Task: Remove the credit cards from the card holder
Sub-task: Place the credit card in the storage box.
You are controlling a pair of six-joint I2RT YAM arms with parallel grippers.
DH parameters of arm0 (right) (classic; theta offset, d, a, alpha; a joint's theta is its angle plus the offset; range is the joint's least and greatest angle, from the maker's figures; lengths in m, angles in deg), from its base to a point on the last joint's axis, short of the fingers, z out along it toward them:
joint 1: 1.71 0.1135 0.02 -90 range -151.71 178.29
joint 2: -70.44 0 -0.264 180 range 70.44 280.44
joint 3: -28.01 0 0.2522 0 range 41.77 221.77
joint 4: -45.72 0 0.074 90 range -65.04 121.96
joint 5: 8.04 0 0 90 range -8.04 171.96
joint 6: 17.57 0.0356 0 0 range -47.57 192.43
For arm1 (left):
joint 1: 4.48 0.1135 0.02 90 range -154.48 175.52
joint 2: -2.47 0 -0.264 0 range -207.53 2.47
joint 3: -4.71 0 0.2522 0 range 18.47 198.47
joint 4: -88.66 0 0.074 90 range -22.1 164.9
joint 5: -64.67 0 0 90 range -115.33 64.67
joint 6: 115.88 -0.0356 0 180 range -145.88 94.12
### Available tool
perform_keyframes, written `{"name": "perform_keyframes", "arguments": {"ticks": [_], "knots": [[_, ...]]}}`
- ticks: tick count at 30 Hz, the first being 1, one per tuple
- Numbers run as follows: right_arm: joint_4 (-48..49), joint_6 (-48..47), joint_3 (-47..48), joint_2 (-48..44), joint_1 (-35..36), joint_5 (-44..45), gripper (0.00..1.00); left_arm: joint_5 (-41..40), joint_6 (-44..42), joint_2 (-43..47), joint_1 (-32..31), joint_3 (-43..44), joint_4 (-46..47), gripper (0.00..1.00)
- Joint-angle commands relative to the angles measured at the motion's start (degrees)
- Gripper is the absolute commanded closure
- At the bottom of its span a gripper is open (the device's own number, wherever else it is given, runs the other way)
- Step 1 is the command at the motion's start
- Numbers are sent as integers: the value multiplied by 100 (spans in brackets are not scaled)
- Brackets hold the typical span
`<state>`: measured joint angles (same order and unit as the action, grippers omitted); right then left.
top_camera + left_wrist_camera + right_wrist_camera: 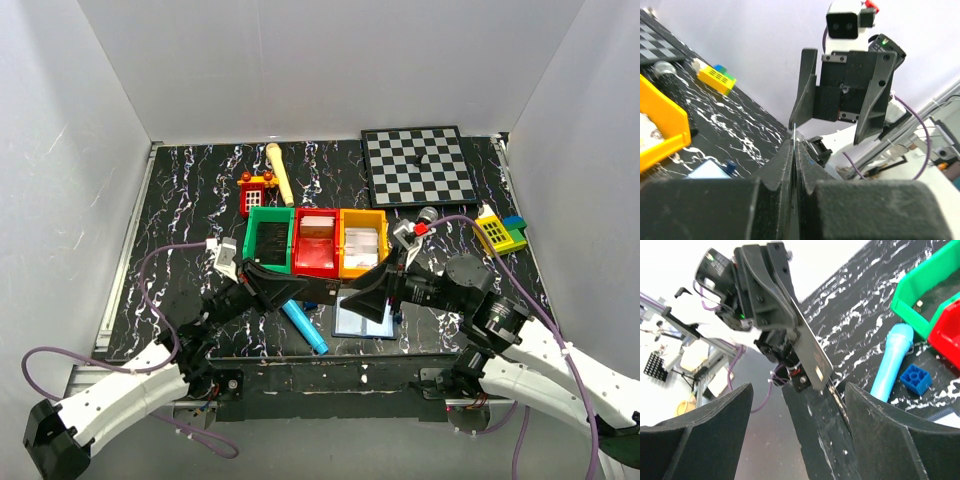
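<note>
From above, the open flat folding card holder [362, 318], light blue-grey inside, lies on the black marbled worktop [180, 200] beneath the two arms. Left wrist: the left pincer [795, 150] pinches a thin dark plastic card [795, 131]; the right pincer [830, 131] stands spread. Right wrist: the card touches neither spread finger, so move on to it before closing them.

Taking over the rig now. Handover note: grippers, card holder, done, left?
Left gripper: shut on a thin card, above the table.
Right gripper: open, empty, facing the left one.
Card holder: lying open on the table, in front of the orange bin.
Done: one card out.
Left: set that card down; whether more remain in the holder cannot be seen.
</note>
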<state>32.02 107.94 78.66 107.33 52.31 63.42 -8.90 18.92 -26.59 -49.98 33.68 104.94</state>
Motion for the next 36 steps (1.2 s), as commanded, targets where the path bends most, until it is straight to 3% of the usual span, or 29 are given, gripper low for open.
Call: {"name": "perform_keyframes", "arguments": {"ticks": [1,12,24,26,28,29,30,31,33,36], "knots": [[892,299,99,55,-14,246,21,440,837,-302,50,-140,1231,100],[1304,563,-59,460,-23,44,33,414,838,-197,58,-88,1197,100],[1858,817,3,873,-23,-641,67,256,820,-346,50,-9,1346,100],[1919,852,-41,856,-14,-650,77,273,794,-381,50,27,1329,100],[1937,853,-50,821,-23,-668,93,308,776,-408,50,53,1285,100],[1928,844,-50,803,-23,-668,99,335,750,-425,50,79,1241,97],[1867,826,-41,785,-23,-659,99,378,672,-408,50,114,1171,82],[1797,774,-32,750,-23,-650,99,405,540,-373,50,193,970,61],[1473,599,38,689,-23,-659,99,449,155,-145,67,456,296,32],[543,116,310,653,-32,-746,99,501,-645,93,137,1053,-961,23]]}}
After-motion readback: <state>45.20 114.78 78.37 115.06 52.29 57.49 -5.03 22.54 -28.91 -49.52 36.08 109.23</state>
